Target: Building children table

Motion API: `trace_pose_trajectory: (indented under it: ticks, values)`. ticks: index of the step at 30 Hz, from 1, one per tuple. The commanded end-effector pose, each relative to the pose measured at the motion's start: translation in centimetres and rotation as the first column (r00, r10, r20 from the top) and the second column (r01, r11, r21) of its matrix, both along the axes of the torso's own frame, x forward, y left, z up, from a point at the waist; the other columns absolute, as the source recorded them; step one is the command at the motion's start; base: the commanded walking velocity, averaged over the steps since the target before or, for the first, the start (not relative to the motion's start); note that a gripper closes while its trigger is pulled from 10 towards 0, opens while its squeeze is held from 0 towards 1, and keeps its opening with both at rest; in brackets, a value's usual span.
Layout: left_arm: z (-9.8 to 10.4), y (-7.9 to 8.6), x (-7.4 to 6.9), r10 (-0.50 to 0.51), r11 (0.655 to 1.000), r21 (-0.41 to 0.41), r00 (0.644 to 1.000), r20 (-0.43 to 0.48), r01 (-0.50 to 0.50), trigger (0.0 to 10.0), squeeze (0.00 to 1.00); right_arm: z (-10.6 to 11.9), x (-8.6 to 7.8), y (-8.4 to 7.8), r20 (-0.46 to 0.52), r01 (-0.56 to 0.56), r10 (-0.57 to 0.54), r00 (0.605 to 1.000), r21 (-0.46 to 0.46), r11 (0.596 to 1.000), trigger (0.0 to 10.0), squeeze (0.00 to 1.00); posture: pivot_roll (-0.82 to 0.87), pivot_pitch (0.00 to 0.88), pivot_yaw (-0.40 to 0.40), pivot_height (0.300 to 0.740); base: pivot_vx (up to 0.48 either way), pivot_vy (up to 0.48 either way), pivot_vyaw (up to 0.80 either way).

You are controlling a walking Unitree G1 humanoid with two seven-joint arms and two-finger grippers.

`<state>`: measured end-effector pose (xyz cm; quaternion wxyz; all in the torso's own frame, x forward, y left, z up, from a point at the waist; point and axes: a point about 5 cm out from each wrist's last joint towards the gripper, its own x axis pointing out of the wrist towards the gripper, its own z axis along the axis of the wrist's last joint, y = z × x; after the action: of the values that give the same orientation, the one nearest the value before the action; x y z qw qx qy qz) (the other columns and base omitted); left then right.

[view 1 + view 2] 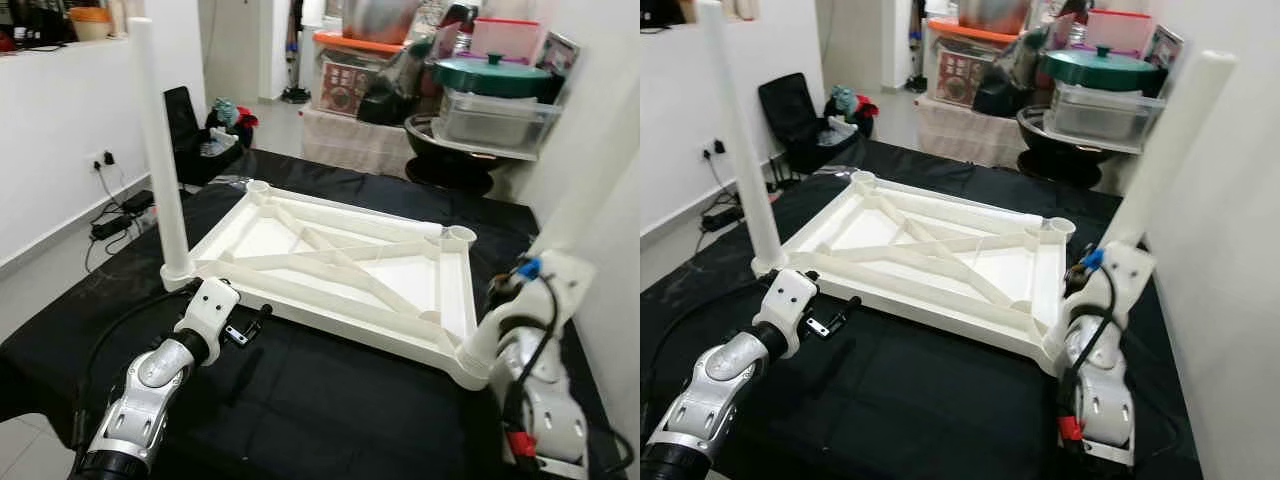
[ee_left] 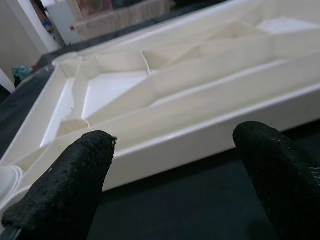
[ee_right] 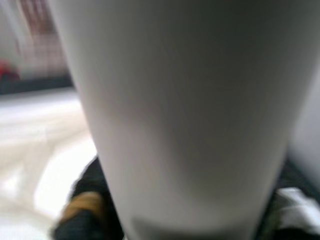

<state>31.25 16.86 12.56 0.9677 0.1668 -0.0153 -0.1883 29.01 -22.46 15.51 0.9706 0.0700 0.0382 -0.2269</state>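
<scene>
A white plastic children's tabletop (image 1: 340, 265) lies upside down on a black cloth (image 1: 300, 400) in the middle of the work surface, its underside up. That underside is a shallow rectangular tray with a raised rim, crossed by diagonal and straight stiffening ribs, and it carries a round socket at each corner. From the tabletop's centre, the sockets at 11 o'clock (image 1: 258, 187) and 2 o'clock (image 1: 460, 236) stand open. A tall white round leg (image 1: 160, 150) rises upright from the corner at 8 o'clock. A second white leg (image 1: 1165, 150) stands in the corner at 4 o'clock, tilted away to the right.

The left gripper (image 1: 252, 325) hovers just above the cloth, just beside the near rim of the tabletop, its black foam-tipped fingers (image 2: 75, 175) spread apart with nothing between them. The right gripper (image 1: 1085, 275) sits at the foot of the tilted leg, which bulks close before its wrist camera; whether its fingers are clenched on the leg I cannot tell.

Beyond the table, at 1 o'clock, a green pot lid (image 1: 492, 75) rests on a clear plastic storage box (image 1: 495, 118); its contents cannot be made out. An orange-lidded bin (image 1: 350, 75) stands at 12 o'clock.
</scene>
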Motion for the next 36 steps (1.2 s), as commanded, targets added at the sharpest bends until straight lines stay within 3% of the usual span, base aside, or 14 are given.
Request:
trace_pose_trajectory:
  ticks: [1,2,9,10,13,15,24,28,29,30,31,34,35,36]
  values:
    - [-0.4,0.0,-0.3,0.0,1.0,0.002,1.0,-0.013,0.0,10.0,0.0,0.0,0.1,-0.5,-0.031,0.006,-0.006,1.0,-0.017,1.0,10.0,1.0,0.06,0.0,-0.076,0.74,0.0,0.0,0.0]
    - [-0.5,0.0,-0.3,-0.001,1.0,0.003,1.0,-0.014,0.001,10.0,0.0,0.2,0.4,-1.0,-0.052,0.02,-0.022,0.998,-0.049,0.999,10.0,0.0,0.06,0.0,-0.076,0.74,0.0,0.0,0.0]
    - [-0.5,-0.1,-0.3,-0.007,1.0,0.0,1.0,-0.016,0.007,10.0,0.0,2.2,1.8,-0.5,0.105,-0.177,0.172,0.979,0.04,0.983,10.0,0.0,0.05,0.0,-0.076,0.74,0.0,0.0,0.0]
    - [-0.5,-0.2,-0.2,-0.012,1.0,-0.001,1.0,-0.015,0.012,10.0,0.0,3.6,2.4,0.1,0.199,-0.356,0.342,0.918,0.037,0.934,10.0,0.0,0.06,0.0,-0.075,0.74,0.0,0.0,0.0]
    - [-0.5,-0.2,-0.2,-0.014,1.0,-0.001,1.0,-0.014,0.014,10.0,0.0,4.1,2.5,0.3,0.226,-0.418,0.401,0.888,0.029,0.908,10.0,0.0,0.06,0.0,-0.075,0.74,0.0,0.0,0.0]
    - [-0.4,-0.2,-0.2,-0.017,1.0,0.0,1.0,-0.012,0.017,10.0,0.0,4.9,2.4,1.0,0.251,-0.549,0.539,0.804,-0.036,0.835,10.0,0.0,0.06,0.0,-0.077,0.74,0.0,0.0,0.0]
    - [-0.3,0.0,-0.2,-0.02,1.0,0.006,1.0,-0.01,0.021,10.0,0.0,5.2,1.0,3.7,0.264,-0.771,0.771,0.58,-0.126,0.624,10.0,0.0,0.07,0.0,-0.077,0.74,0.0,0.0,0.0]
    - [-0.2,0.0,-0.1,-0.024,1.0,0.008,1.0,-0.009,0.024,10.0,0.0,4.9,0.7,4.5,0.261,-0.803,0.803,0.536,-0.133,0.58,9.9,0.0,0.07,0.0,-0.077,0.74,0.0,0.0,0.0]
    - [-0.2,-0.1,-0.1,-0.025,1.0,0.008,1.0,-0.009,0.025,10.0,0.0,4.9,0.6,4.6,0.265,-0.812,0.81,0.522,-0.134,0.567,9.4,0.0,0.07,0.0,-0.076,0.74,0.0,0.0,0.0]
    - [-0.2,-0.1,-0.1,-0.027,1.0,0.007,1.0,-0.008,0.027,10.0,0.0,4.9,0.5,4.9,0.273,-0.821,0.817,0.507,-0.136,0.555,6.0,0.0,0.07,0.0,-0.076,0.74,0.0,0.0,0.0]
    - [-0.2,-0.1,-0.1,-0.027,1.0,0.007,1.0,-0.008,0.027,10.0,0.0,4.9,0.5,4.9,0.273,-0.821,0.817,0.507,-0.136,0.555,6.0,0.0,0.07,0.0,-0.076,0.74,0.0,0.0,0.0]
    - [-0.2,-0.1,-0.1,-0.031,0.999,0.007,0.999,-0.008,0.031,10.0,0.0,5.0,0.4,5.1,0.288,-0.838,0.832,0.474,-0.143,0.527,2.0,0.0,0.07,0.0,-0.08,0.74,0.0,0.0,0.0]
    - [-0.2,-0.1,-0.2,-0.031,0.999,0.008,0.999,-0.008,0.031,10.0,0.0,5.0,0.5,5.0,0.289,-0.831,0.826,0.485,-0.142,0.538,0.0,0.0,0.07,0.0,-0.081,0.74,0.0,0.0,0.0]
    - [-0.2,-0.1,-0.2,-0.031,0.999,0.008,0.999,-0.008,0.031,10.0,0.0,4.9,0.7,4.7,0.288,-0.811,0.806,0.517,-0.138,0.569,0.0,0.0,0.07,0.0,-0.081,0.74,0.0,0.0,0.0]
